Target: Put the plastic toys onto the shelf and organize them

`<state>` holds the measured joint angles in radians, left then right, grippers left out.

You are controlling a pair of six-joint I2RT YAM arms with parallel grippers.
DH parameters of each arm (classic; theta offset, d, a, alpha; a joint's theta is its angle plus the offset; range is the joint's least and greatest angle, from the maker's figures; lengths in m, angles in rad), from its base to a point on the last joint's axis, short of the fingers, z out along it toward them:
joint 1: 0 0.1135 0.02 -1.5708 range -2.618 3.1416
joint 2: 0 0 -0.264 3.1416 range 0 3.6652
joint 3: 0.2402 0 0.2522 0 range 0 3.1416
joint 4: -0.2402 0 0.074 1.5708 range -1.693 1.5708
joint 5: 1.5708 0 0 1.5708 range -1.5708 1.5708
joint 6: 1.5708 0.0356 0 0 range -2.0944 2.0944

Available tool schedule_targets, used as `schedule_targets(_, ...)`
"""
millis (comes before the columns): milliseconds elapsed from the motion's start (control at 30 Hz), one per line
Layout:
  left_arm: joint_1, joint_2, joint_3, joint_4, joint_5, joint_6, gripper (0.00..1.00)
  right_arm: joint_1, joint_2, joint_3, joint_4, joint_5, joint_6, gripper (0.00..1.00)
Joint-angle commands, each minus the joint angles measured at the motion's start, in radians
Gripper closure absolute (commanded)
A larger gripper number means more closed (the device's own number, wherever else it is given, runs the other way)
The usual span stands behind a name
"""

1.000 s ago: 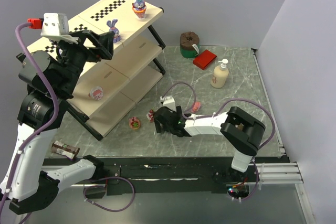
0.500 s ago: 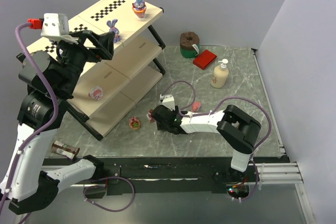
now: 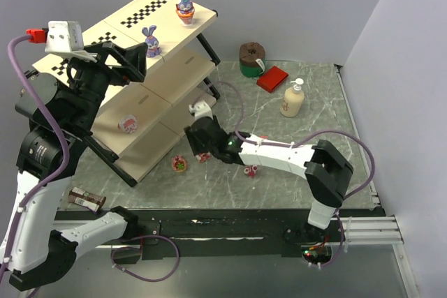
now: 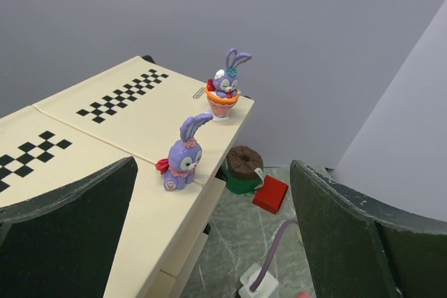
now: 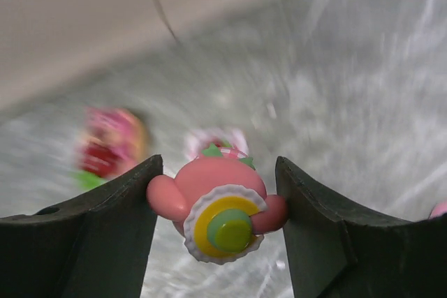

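**Ann:** Right now the right gripper [image 5: 218, 165] is squeezing a pink toy [image 5: 216, 211] between its two fingers, with the toy's round yellow-and-green base facing the wrist camera.

**Ben:** And where is it hanging?

**Ann:** It's hanging low over the marble table [image 3: 279, 190], just beside the foot of the shelf [image 3: 160, 92]. A cupcake piece [image 3: 179, 164] and a small red toy [image 3: 204, 157] are lying on the table near it, both coming through blurred in the wrist view.

**Ben:** I'm also seeing a pink piece [image 3: 251, 170] sitting on the table, right by the right forearm. What's the other arm doing?

**Ann:** The left gripper [image 4: 213, 165] is hovering up by the shelf's top board, its jaws standing wide apart with nothing between them.

**Ben:** What's sitting on the shelf?

**Ann:** A bunny in an orange cup [image 4: 225, 92] is standing near the far corner of the top board. A second bunny [image 4: 183, 162] is sitting at the board's edge, nearer the left gripper. A pink-and-white piece [image 3: 128, 125] is resting on the middle board.

**Ben:** At the back of the table a pump bottle [image 3: 292, 99], a red box [image 3: 272, 78] and a brown can [image 3: 251, 57] are standing well apart from both grippers.
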<state>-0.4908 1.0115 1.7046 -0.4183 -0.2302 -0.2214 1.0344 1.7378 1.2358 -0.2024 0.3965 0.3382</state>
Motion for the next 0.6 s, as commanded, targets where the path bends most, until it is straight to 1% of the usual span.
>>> schedule_targets(0, -0.005, -0.01, 0.044, -0.013, -0.014, 0.017, 0.04, -0.008, -0.064, 0.171, 0.009, -0.089, -0.169, 0.96)
schedule_targets(200, -0.005, -0.024, 0.049, -0.022, -0.023, 0.02, 0.04, -0.039, 0.003, 0.411, -0.054, -0.195, -0.251, 0.95)
schedule_targets(333, -0.005, -0.027, 0.055, -0.025, -0.023, 0.019, 0.03, -0.065, 0.089, 0.562, -0.087, -0.24, -0.269, 0.94)
schedule_targets(367, -0.005, -0.027, 0.053, -0.025, -0.023, 0.02, 0.04, -0.068, 0.106, 0.623, -0.106, -0.249, -0.281, 0.94)
schedule_targets(433, -0.005, -0.028, 0.052, -0.025, -0.026, 0.022, 0.04, -0.077, 0.155, 0.68, -0.13, -0.261, -0.292, 0.93)
schedule_targets(467, -0.005, -0.03, 0.05, -0.025, -0.026, 0.022, 0.04, -0.08, 0.173, 0.733, -0.144, -0.284, -0.294, 0.93)
schedule_targets(567, -0.005, -0.036, 0.043, -0.019, -0.032, 0.025, 0.03, -0.091, 0.221, 0.8, -0.184, -0.323, -0.3, 0.92)
